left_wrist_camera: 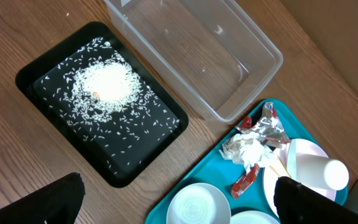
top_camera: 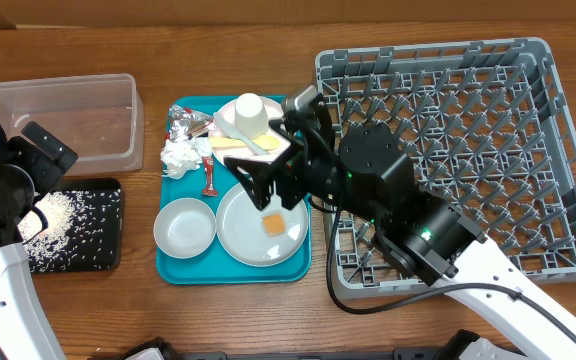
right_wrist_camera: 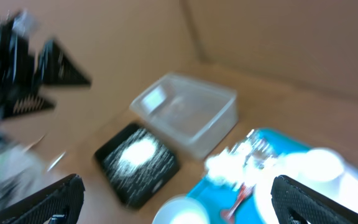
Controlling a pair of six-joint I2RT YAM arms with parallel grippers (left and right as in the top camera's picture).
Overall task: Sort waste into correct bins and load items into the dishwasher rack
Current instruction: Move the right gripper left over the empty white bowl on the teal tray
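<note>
On the teal tray lie a crumpled napkin, a foil wrapper, a red sachet and yellow utensils. A white cup stands on the pinkish plate. An orange cube rests on the grey-white plate, beside the small bowl. Rice covers the black tray; the clear tub holds nothing. My right gripper hovers open above the plates, to the left of the rack. My left gripper hangs open over the black tray's edge.
The wooden table shows around the bins and in front of the teal tray. My right arm crosses the rack's front left corner. The right wrist view is blurred; it shows the black tray, the tub and the left arm at the far left.
</note>
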